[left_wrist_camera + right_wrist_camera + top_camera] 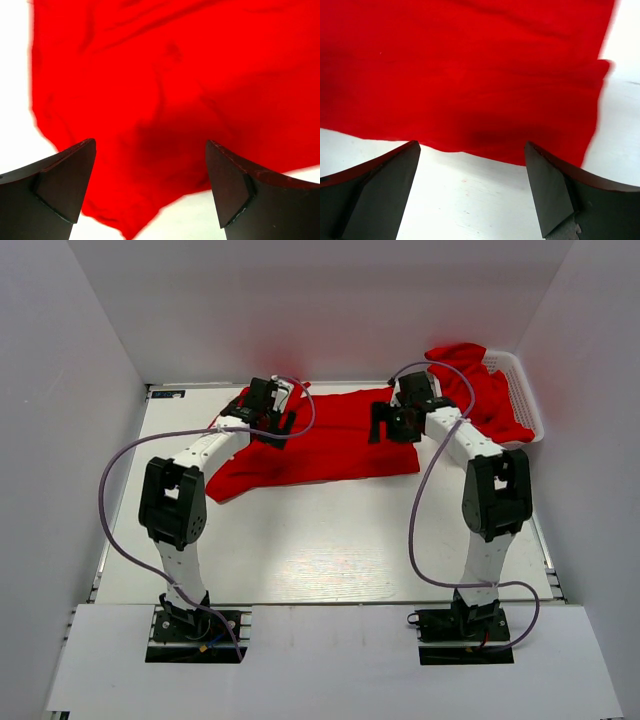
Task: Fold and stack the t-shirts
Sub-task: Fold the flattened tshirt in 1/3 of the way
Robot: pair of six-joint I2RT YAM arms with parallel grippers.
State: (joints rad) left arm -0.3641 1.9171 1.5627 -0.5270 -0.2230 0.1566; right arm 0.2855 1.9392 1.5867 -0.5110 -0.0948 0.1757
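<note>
One t-shirt (320,445) lies spread across the far middle of the table (330,540). To its right, in the far right corner, stands a basket (522,375) with a second t-shirt (480,390) in it, spilling over its near rim.

Your left arm (210,448) and right arm (468,445) are white links joined by chunky black joint housings (172,502), each bolted to a black base plate (228,635). A lavender cable (105,502) loops along each, and the left gripper (150,141) and right gripper (472,143) carry dark matte wedge-shaped fingers (65,182).
</note>
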